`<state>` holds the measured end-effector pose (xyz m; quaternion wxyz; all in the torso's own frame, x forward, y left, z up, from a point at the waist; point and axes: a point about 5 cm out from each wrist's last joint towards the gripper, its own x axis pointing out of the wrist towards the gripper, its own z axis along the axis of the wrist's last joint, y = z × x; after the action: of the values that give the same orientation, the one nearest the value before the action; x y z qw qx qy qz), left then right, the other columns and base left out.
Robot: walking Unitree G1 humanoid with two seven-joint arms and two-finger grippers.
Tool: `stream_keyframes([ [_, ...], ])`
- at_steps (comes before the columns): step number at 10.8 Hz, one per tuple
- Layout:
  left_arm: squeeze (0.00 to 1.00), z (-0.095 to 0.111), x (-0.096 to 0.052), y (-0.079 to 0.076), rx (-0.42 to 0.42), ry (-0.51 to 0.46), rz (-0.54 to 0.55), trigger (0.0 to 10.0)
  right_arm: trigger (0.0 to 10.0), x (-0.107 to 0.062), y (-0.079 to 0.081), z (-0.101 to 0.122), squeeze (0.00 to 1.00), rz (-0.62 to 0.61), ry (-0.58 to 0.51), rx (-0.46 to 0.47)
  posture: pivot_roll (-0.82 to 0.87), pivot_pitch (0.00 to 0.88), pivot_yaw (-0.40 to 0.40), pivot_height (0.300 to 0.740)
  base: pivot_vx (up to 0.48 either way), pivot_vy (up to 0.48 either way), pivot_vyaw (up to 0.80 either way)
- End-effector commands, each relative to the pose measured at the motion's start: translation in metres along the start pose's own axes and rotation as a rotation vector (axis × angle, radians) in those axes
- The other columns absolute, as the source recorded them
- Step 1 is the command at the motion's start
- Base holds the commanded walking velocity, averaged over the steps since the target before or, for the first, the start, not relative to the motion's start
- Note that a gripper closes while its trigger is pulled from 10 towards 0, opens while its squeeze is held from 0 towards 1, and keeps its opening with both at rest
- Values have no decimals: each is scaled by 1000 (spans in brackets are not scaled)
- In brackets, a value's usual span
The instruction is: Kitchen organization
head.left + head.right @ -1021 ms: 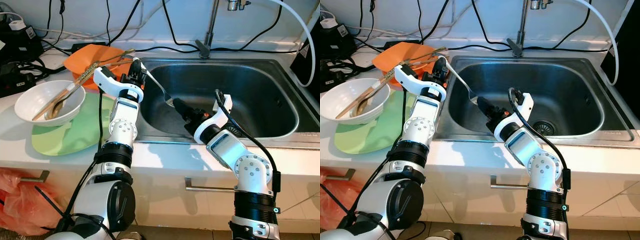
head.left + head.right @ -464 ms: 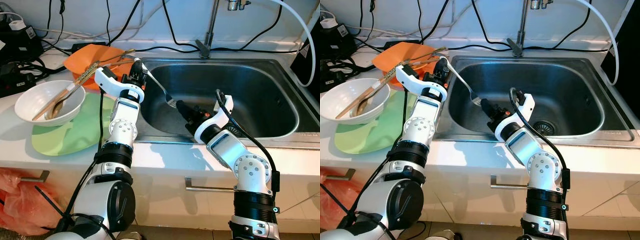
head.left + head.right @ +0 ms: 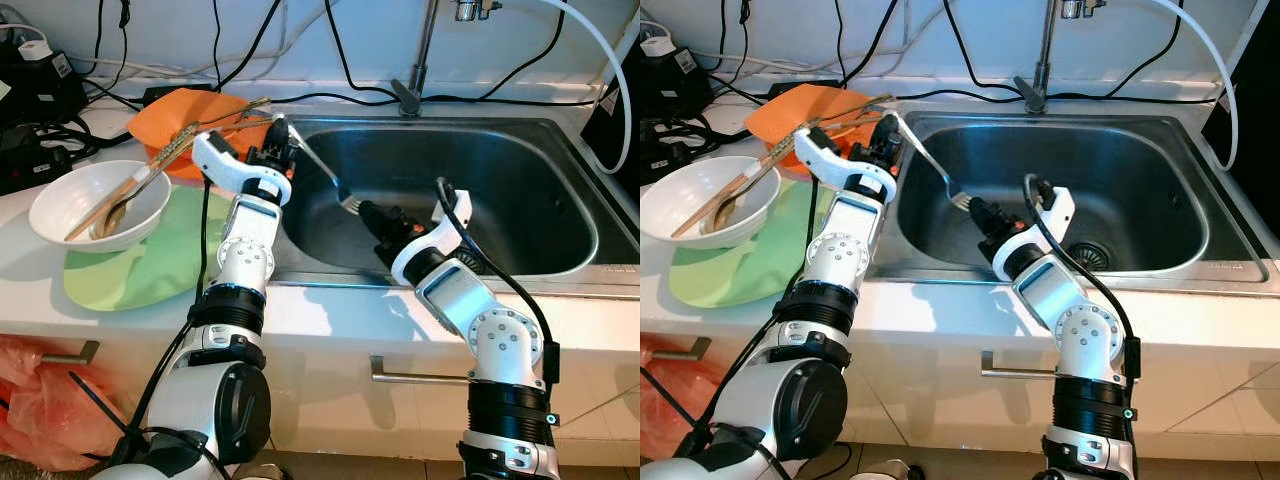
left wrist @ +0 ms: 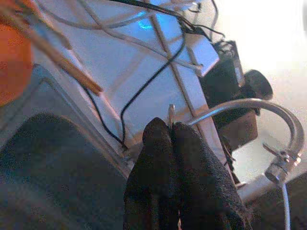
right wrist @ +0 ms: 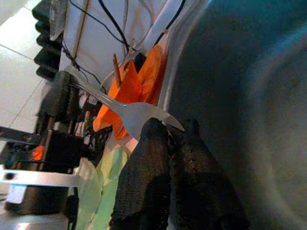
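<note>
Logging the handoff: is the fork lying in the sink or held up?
Held up: the left gripper pinches the fork handle, tines at the right gripper, above the sink.

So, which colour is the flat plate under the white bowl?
Light green; the plate under the bowl shows best in the left eye view.

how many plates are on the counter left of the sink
2: a flat light green plate lying under the white bowl near the counter's front edge, and an orange plate behind it by the sink's corner, with chopsticks lying across it. More could be hidden.
</note>
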<state>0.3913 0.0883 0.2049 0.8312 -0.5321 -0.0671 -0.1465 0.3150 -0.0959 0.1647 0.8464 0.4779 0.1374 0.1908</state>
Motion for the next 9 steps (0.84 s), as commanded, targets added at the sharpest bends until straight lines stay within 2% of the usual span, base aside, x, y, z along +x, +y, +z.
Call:
stream_keyframes([
  [1,0,-49,-4,-23,-73,120,-68,10000,0,4,4,-4,0,3,25,2,44,15,63,740,0,0,0],
  [2,0,-55,-6,-28,-37,160,-110,10000,0,4,3,-4,0,-3,21,2,43,16,61,740,0,0,0],
  [3,694,-59,-8,-32,-17,188,-137,10000,0,5,3,-3,0,-8,15,3,44,15,59,740,0,0,0],
  [4,1000,-60,-10,-33,-1,201,-151,10000,0,5,2,-3,0,-17,7,5,45,15,58,740,0,0,0],
  [7,1000,-63,-13,-32,10,230,-152,10000,0,6,-2,1,0,-48,-23,10,46,10,58,740,0,0,0],
  [9,1000,-66,-16,-37,92,270,-202,10000,0,5,-9,13,0,-122,-111,2,47,8,56,740,0,0,0],
])
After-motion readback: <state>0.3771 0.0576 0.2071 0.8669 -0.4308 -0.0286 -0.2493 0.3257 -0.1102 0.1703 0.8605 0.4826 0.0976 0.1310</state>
